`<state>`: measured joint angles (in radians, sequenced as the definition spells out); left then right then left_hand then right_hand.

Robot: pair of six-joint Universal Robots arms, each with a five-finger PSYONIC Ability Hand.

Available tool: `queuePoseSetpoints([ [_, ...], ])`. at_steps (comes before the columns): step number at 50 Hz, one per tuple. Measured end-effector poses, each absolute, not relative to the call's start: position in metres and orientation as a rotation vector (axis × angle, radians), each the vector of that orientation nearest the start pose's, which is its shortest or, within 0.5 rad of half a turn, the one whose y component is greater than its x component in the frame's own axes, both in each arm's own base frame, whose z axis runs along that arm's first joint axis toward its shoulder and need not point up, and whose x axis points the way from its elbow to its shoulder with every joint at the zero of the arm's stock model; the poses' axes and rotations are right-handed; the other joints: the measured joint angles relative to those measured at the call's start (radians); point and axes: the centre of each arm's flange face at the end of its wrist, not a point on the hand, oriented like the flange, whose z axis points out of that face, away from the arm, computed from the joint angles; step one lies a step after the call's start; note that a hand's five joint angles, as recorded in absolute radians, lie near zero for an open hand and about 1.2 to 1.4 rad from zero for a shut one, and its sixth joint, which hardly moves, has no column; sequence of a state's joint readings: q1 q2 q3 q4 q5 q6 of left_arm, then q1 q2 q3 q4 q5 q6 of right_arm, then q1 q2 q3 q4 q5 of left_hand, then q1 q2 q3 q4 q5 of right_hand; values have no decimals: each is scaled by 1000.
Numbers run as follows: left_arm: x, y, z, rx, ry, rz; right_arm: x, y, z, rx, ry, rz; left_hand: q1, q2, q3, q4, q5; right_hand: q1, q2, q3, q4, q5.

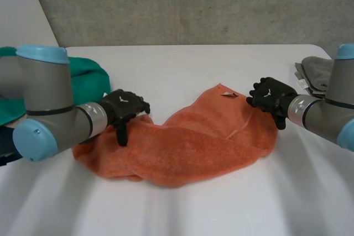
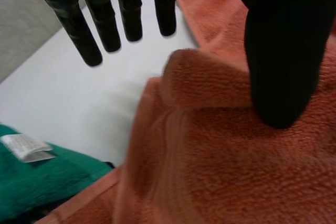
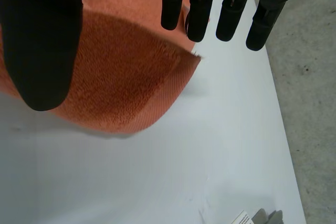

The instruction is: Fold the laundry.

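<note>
Rumpled orange terry towel (image 1: pixel 188 147) on the white table (image 1: pixel 182 214), left hand (image 1: pixel 124 109) at the towel's left end, fingers straight, thumb resting on a fold, right hand (image 1: pixel 271 95) at its right corner, fingers straight, thumb apart, green cloth (image 1: pixel 88 75) beyond its left end, grey folded cloth (image 1: pixel 318 73) beyond its right

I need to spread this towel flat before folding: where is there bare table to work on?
Bare table lies behind the orange towel, between the green cloth and the grey cloth, and along the strip nearest the robot. It is crowded at the towel's ends, where the left hand and right hand sit.
</note>
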<state>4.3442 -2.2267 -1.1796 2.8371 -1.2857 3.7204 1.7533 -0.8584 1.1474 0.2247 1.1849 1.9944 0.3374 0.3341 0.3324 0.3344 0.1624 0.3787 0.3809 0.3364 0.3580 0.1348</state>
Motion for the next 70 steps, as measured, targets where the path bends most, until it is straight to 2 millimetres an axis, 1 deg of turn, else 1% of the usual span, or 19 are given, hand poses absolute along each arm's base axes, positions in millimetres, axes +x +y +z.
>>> queuePoseSetpoints([
  [4,-290,-297,160,1571,2428,-1571,235,-367,149,-2005,2023,-1693,171,148,151,151,150,18,17,25,22,22],
  [8,-295,-297,154,1597,2396,-1560,237,-370,143,-2006,2028,-1668,773,734,718,721,707,520,522,547,504,549],
  [11,-298,-303,156,1578,2341,-1596,241,-375,146,-1995,2016,-1704,818,838,829,836,800,756,765,792,771,818],
  [15,-305,-324,177,1437,2158,-1776,247,-395,170,-1880,1991,-1921,818,858,850,864,801,756,799,850,837,852],
  [19,-311,-357,237,1089,1837,-2121,248,-429,228,-1511,1892,-2371,818,858,850,864,801,756,799,851,837,852],
  [20,-312,-365,265,940,1712,-2252,245,-441,261,-1290,1785,-2578,818,858,850,864,801,756,799,852,838,852],
  [22,-311,-369,288,822,1611,-2353,242,-447,283,-1142,1693,-2697,818,858,850,864,801,756,799,852,838,852],
  [25,-305,-367,357,499,1314,-2618,227,-453,345,-755,1356,-2960,818,858,850,864,801,756,799,852,840,852],
  [28,-299,-359,387,367,1190,-2719,219,-449,370,-620,1181,-3036,818,858,850,864,801,756,799,852,840,852],
  [31,-295,-350,398,315,1160,-2759,214,-446,380,-579,1106,-3054,818,858,850,864,801,756,799,852,840,852],
  [35,-293,-344,385,348,1256,-2729,214,-443,372,-619,1142,-3014,818,861,854,864,801,756,799,852,840,852],
  [40,-291,-337,331,468,1517,-2574,216,-442,339,-728,1302,-2893,818,862,857,865,801,756,799,852,841,861],
  [49,-292,-291,197,744,1989,-2173,202,-419,222,-1006,1816,-2426,818,862,857,865,801,756,799,852,841,865],
  [56,-293,-249,138,922,2157,-1957,187,-387,162,-1220,2080,-2132,818,862,857,864,801,756,799,852,841,866],
  [58,-292,-240,131,952,2178,-1924,181,-380,152,-1278,2138,-2062,809,835,832,834,796,756,799,852,841,866],
  [61,-291,-231,129,975,2195,-1906,174,-371,143,-1346,2210,-1968,378,412,439,432,431,756,799,852,841,866],
  [63,-290,-229,134,971,2194,-1919,170,-368,141,-1363,2237,-1934,378,412,439,432,431,756,799,852,841,866],
  [64,-289,-230,136,967,2192,-1925,169,-367,141,-1364,2242,-1929,147,192,205,196,191,756,799,852,841,866],
  [70,-278,-239,162,909,2174,-1990,163,-367,144,-1342,2271,-1917,125,142,142,128,121,756,799,852,841,866],
])
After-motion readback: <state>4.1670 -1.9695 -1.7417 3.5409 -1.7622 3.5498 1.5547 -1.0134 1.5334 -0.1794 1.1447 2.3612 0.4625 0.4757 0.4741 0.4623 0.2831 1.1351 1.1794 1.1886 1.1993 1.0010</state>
